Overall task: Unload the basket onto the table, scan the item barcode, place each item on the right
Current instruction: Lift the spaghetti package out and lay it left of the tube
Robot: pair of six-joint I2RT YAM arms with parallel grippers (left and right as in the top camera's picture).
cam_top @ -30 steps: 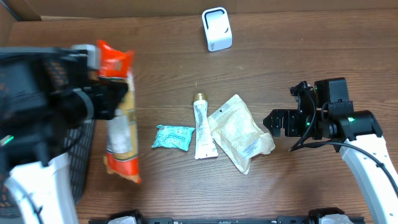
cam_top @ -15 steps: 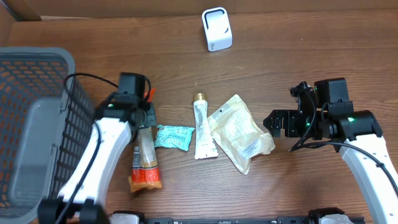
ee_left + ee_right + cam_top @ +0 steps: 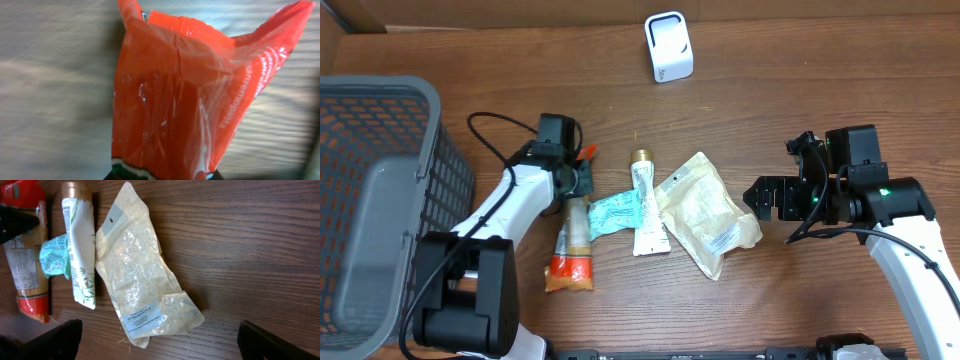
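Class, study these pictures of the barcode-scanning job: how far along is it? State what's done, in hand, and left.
Done: nothing shows as scanned; the white scanner stands alone at the far edge. In hand: the left hand is shut on the red packet by its top end. Left: carrying its barcode to the scanner. The right hand is open, empty.

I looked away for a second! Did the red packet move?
Yes. The red packet slid right, closer to the white tube, which stayed put.

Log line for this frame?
left claw: shut on orange snack bag | right claw: open, near clear pouch | white scanner: no item presented
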